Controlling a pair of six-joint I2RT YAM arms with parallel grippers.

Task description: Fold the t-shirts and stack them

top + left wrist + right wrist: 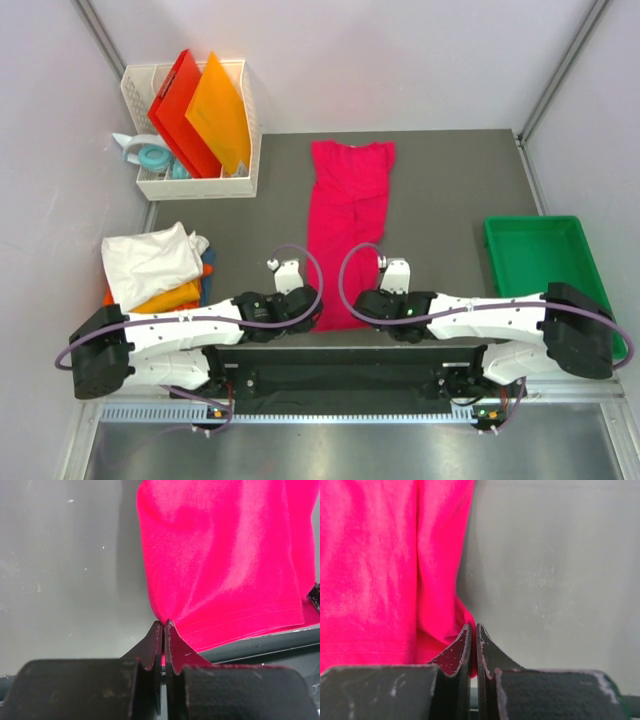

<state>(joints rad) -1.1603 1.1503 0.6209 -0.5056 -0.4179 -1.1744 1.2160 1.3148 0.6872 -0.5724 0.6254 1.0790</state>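
Both arms lie low, elbows out, forearms angled inward along the near table edge. The left gripper (pixel 163 626) is clamped on the near left hem corner of the crimson-pink t-shirt (pixel 225 555). The right gripper (pixel 472 628) pinches the near right corner. The shirt lies flat ahead of both.

Only the top view shows the pile left of the left gripper: one white t-shirt (pixel 150 260) on one orange and one blue t-shirt (pixel 172 297).

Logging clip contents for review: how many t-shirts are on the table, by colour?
crimson-pink t-shirt: 1
white t-shirt: 1
orange t-shirt: 1
blue t-shirt: 1
Total: 4
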